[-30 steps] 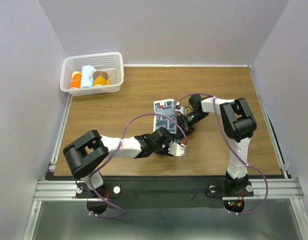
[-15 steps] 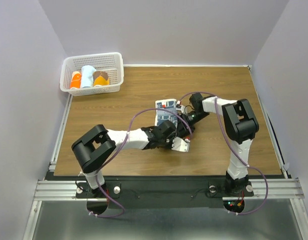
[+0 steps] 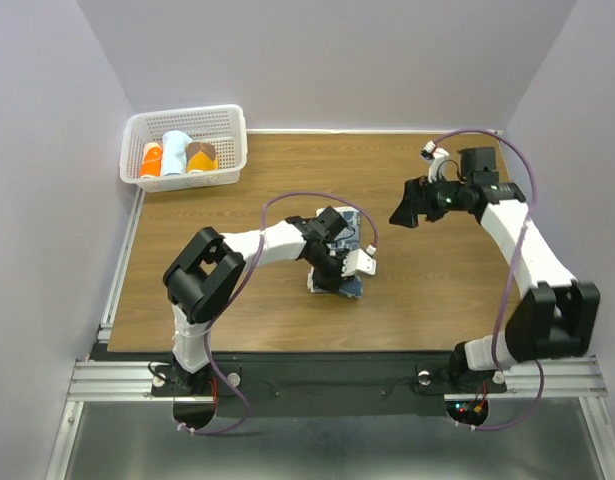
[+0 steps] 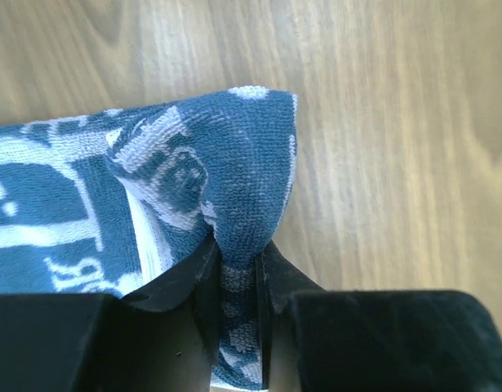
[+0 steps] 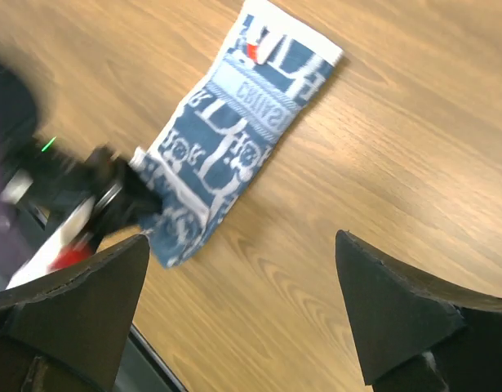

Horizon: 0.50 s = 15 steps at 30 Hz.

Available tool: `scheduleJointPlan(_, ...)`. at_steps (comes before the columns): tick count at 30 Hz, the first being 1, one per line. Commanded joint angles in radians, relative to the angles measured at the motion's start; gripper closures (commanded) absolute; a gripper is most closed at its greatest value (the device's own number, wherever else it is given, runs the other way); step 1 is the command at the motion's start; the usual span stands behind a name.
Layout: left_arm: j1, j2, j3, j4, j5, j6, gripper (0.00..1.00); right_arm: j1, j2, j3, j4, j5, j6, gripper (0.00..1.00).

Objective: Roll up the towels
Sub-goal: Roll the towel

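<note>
One of the towels, navy blue with pale motifs, lies stretched flat on the wooden table, and the right wrist view shows its full length. My left gripper is shut on the towel's near end. The left wrist view shows a fold of the cloth pinched between the two fingers. Up and to the right of the towel, my right gripper hangs above the table. Its jaws are wide open with nothing between them.
A white basket stands at the back left corner and holds three rolled towels: orange, light blue and brown. Grey walls close in the table on three sides. The arm bases sit along the metal rail at the near edge.
My right gripper opened, let go of the towel and swung up to the back right. My left gripper closed on the towel's near end, and its arm swung round over the cloth.
</note>
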Motion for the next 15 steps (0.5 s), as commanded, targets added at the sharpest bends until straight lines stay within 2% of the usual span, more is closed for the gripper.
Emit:
scheduleJointPlan(1,0.033,0.123,0.062,-0.290,0.167,-0.040,0.80,0.023,-0.178,-0.084,0.067,0.065,-0.081,0.00)
scheduleJointPlan(6,0.059,0.246,0.169,-0.368,0.215,-0.097,0.80,0.022,-0.380,-0.130,0.001,0.021,-0.152,0.00)
scheduleJointPlan(9,0.072,0.307,0.208,-0.371,0.219,-0.166,0.80,0.028,-0.404,-0.121,-0.158,-0.046,-0.308,0.00)
scheduleJointPlan(10,0.076,0.321,0.216,-0.377,0.223,-0.178,0.80,0.030,-0.401,-0.113,-0.282,-0.072,-0.371,0.00)
scheduleJointPlan(11,0.078,0.355,0.226,-0.399,0.226,-0.176,0.80,0.037,-0.399,-0.119,-0.326,-0.106,-0.426,0.00)
scheduleJointPlan(15,0.102,0.432,0.304,-0.491,0.298,-0.110,0.78,0.086,-0.422,-0.197,-0.297,-0.018,-0.428,0.00)
